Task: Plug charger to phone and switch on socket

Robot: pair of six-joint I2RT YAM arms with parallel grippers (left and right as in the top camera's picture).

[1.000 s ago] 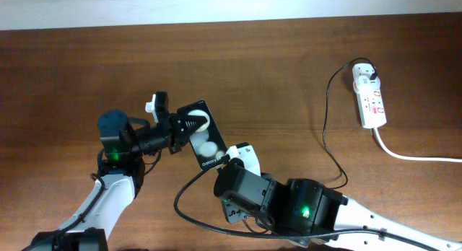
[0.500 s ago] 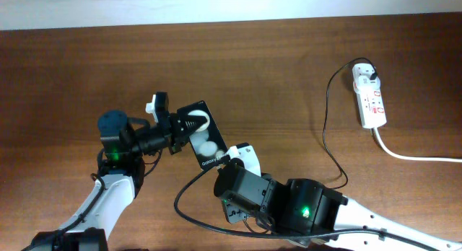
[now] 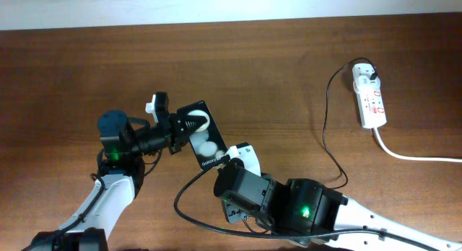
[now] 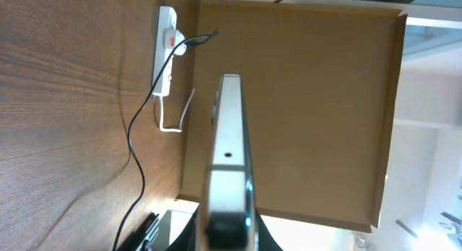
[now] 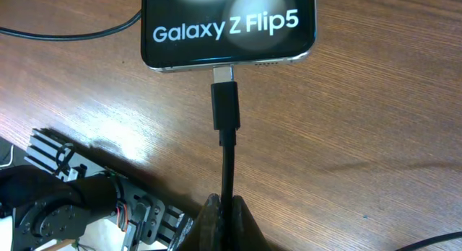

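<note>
The black phone (image 3: 200,133) is held above the table with white glare spots; its "Galaxy Z Flip5" end shows in the right wrist view (image 5: 228,27). My left gripper (image 3: 175,126) is shut on the phone's far end; its edge fills the left wrist view (image 4: 229,164). My right gripper (image 5: 224,208) is shut on the black charger cable (image 5: 228,161), whose connector tip (image 5: 224,99) sits in the phone's port. The cable (image 3: 326,121) runs to a white plug (image 3: 367,76) in the white socket strip (image 3: 371,99), which also shows in the left wrist view (image 4: 165,49).
The strip's thick white cord (image 3: 411,156) trails off to the right edge. The charger cable loops through the air and over my right arm (image 3: 189,208). A brown board (image 4: 317,114) stands behind the table in the left wrist view.
</note>
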